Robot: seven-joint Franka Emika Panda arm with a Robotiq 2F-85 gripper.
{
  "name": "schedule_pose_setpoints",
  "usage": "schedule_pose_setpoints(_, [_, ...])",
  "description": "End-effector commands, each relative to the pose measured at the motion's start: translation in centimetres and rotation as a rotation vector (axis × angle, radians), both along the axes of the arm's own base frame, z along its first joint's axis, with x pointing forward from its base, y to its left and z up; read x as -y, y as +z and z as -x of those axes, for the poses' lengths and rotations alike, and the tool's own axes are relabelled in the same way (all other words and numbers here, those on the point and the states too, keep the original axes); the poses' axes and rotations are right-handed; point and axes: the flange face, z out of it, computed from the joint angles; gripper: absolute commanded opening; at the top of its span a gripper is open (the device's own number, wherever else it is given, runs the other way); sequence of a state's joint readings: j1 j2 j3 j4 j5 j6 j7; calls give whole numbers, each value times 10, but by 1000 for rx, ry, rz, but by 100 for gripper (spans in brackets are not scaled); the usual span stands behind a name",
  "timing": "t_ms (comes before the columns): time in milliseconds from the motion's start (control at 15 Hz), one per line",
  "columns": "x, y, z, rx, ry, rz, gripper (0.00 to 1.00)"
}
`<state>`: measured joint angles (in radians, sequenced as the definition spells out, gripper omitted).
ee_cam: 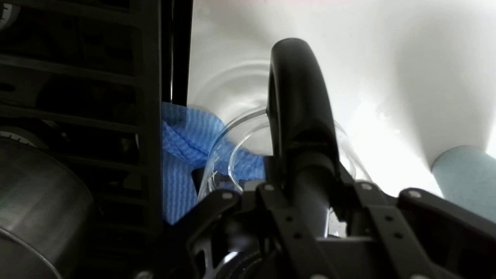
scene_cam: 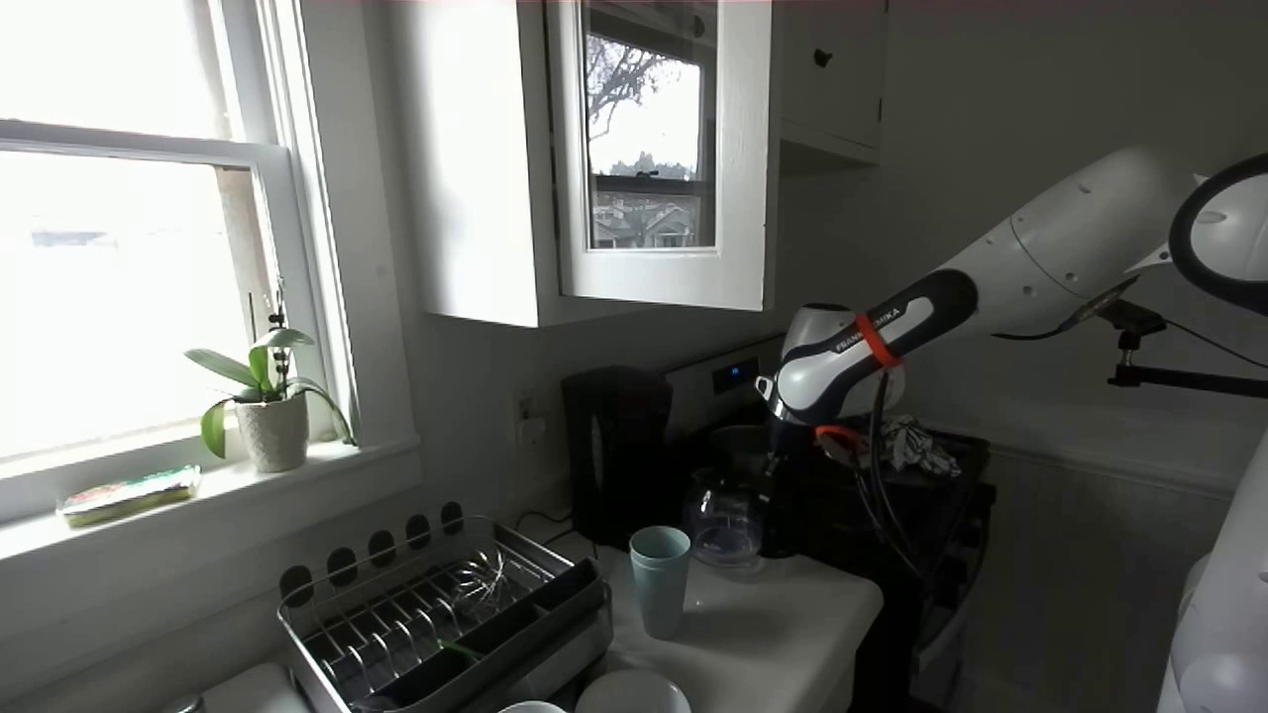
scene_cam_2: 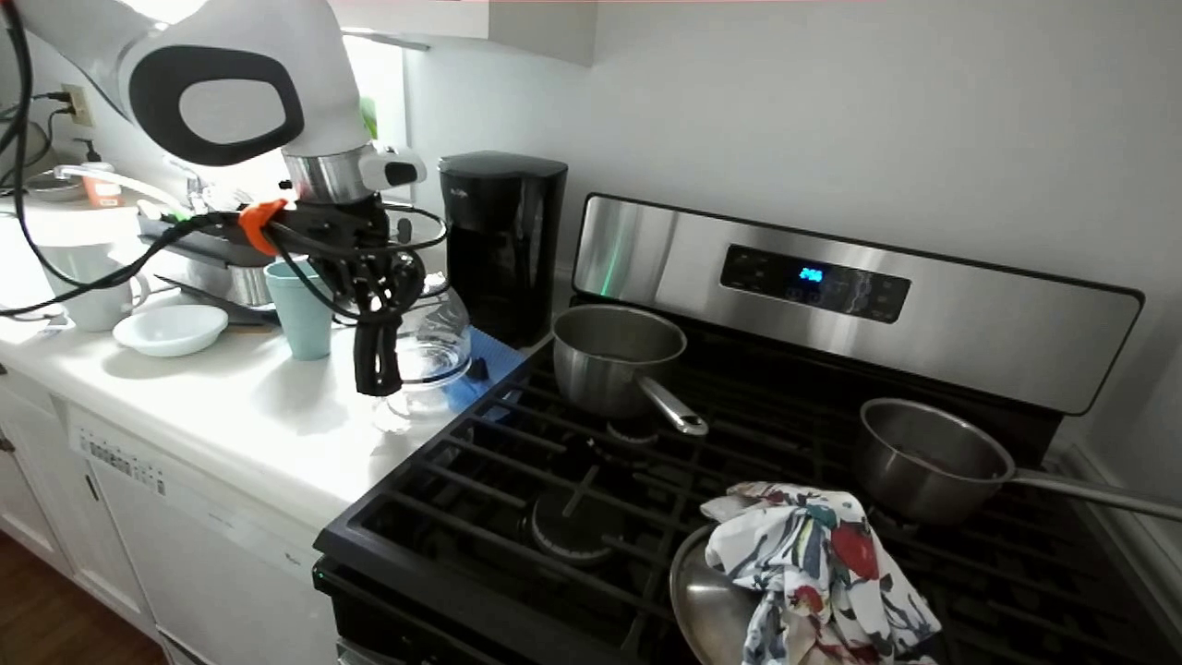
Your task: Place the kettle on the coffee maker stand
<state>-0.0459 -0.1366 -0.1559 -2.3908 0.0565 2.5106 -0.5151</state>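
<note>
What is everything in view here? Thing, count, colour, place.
counter: 1, white, beside stove
stove: 1, black and silver, beside counter
cup: 1, blue-green, counter
kettle: 1, clear, black handle, beside cup
coffee maker: 1, black, counter corner
cloth: 1, blue, by stove
dish rack: 1, grey, counter
bowl: 1, white, counter
mug: 1, white, counter
bottle: 1, orange, behind mug
saucepans: 2, silver, stove
towel: 1, patterned white, over silver pan or lid
plant: 1, green, windowsill
packet: 1, yellowish, windowsill
cabinets: count unclear, white, overhead
dishwasher: 1, white, under counter
arm: 1, mostly white, over counter
fingers: 2, black, closed on handle
</note>
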Motion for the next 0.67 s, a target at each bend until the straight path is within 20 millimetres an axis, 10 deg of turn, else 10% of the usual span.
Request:
schedule_pose_setpoints(0, [-1, 16, -1, 59, 12, -15, 8])
schedule_pose_setpoints(600, [-3, 40, -12, 124, 14, -24, 8])
